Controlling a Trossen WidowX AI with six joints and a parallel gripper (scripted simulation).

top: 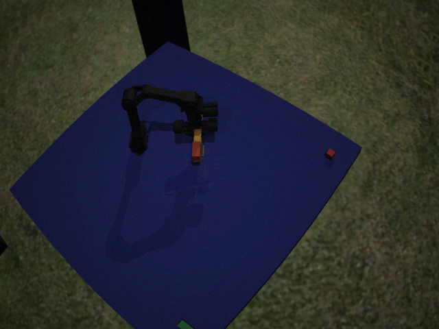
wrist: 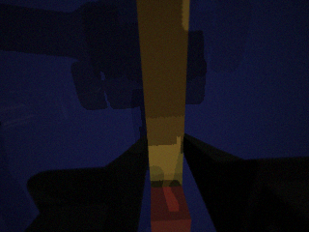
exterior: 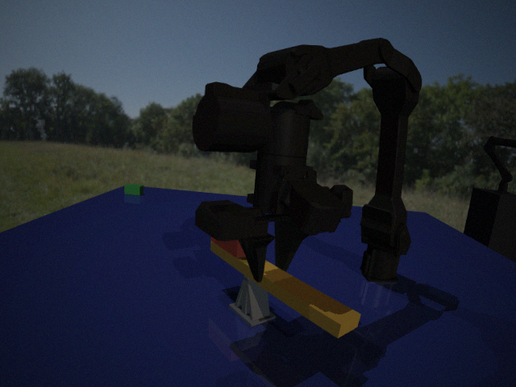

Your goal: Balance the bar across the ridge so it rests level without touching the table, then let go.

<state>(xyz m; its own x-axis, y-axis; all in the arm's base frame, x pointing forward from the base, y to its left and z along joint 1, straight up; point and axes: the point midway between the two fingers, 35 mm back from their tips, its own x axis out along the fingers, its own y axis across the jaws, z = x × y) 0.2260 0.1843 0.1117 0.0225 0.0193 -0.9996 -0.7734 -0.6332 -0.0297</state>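
A yellow bar looks about level, with both ends off the table. A red block sits on one end of it. My gripper points down and is shut on the bar, close beside the red block. The grey ridge stands on the table under the bar, nearer the block end than the long free end. The bar's underside meets or nearly meets the ridge top; contact cannot be told for sure.
The blue table bears a small red cube near its right corner in the top view. A green block lies at a far edge. The arm's base stands off to one side of the bar.
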